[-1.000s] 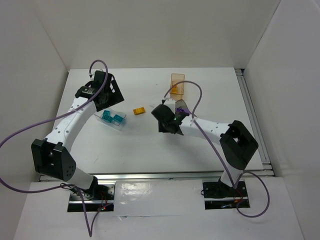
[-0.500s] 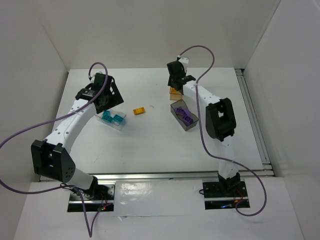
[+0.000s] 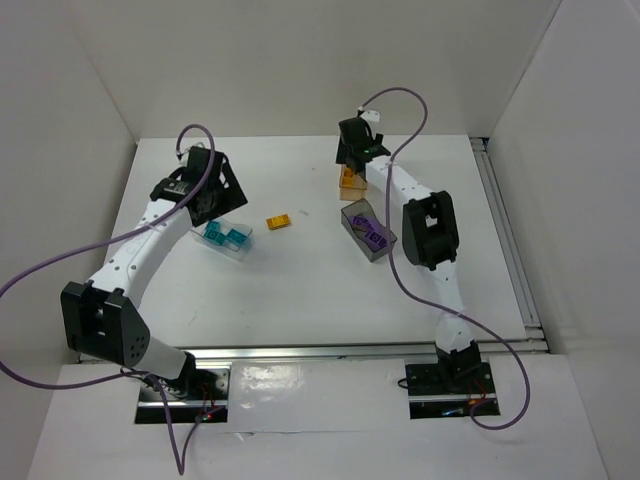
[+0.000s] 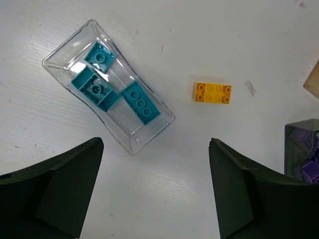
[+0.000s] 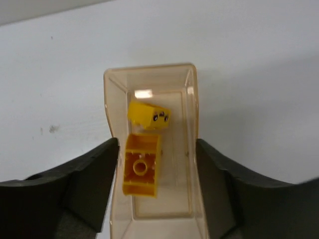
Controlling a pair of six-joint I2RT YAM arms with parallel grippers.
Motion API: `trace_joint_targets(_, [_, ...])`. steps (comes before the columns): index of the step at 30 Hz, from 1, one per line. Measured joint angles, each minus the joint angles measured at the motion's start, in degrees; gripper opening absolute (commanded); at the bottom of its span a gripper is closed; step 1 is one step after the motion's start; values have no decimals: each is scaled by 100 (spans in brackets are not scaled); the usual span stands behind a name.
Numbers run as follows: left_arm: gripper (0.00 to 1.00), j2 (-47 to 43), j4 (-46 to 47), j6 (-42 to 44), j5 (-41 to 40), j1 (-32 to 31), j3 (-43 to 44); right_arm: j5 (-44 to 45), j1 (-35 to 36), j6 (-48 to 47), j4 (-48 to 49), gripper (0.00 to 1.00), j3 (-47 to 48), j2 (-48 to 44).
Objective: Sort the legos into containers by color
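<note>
My right gripper (image 3: 352, 158) (image 5: 157, 144) is open over the orange-tan container (image 3: 349, 183) (image 5: 198, 114), one finger on each side of it. Two yellow legos lie inside: an upside-down one (image 5: 141, 167) and a tilted one (image 5: 148, 115). My left gripper (image 3: 205, 195) (image 4: 155, 144) is open and empty above the table. Beyond it is the clear container (image 3: 225, 241) (image 4: 65, 67) with three teal legos (image 4: 140, 102). A loose yellow lego (image 3: 278, 221) (image 4: 213, 92) lies on the table between the containers. The dark grey container (image 3: 352, 224) (image 4: 299, 134) holds purple legos (image 3: 368, 231).
White walls enclose the table on the left, back and right. A metal rail (image 3: 505, 240) runs along the right edge. Purple cables loop off both arms.
My right arm has swung from the table's middle, beside the dark grey container, out to the far orange-tan container. My left arm has barely moved.
</note>
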Motion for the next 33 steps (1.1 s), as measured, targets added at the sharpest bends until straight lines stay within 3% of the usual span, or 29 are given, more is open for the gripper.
trace_joint_targets(2, [94, 0, -2, 2, -2, 0, -39, 31, 57, -46, 68, 60, -629, -393])
trace_joint_targets(5, [94, -7, -9, 11, -48, 0, -68, -39, 299, -144, 133, 61, -1604, -1143])
trace_joint_targets(7, [94, -28, -11, 15, -131, 0, -70, -317, 608, -269, 214, 73, -2072, -1624])
trace_joint_targets(8, [94, -42, -13, 17, -166, 0, -70, -461, 791, -348, 219, 84, -2170, -1786])
trace_joint_targets(10, [94, -105, -20, 24, -243, 2, -70, -839, 1165, -525, 260, 93, -2197, -1917])
trace_joint_targets(14, [94, -286, -22, 26, -319, 2, -70, -1373, 1840, -723, 236, 99, -2194, -1816])
trace_joint_targets(19, [94, -415, -22, 26, -382, 2, -70, -1845, 2063, -811, 90, 99, -2173, -1322])
trace_joint_targets(33, [94, -415, -37, 24, -385, 2, -74, -1910, 2094, -804, -328, 99, -977, -221])
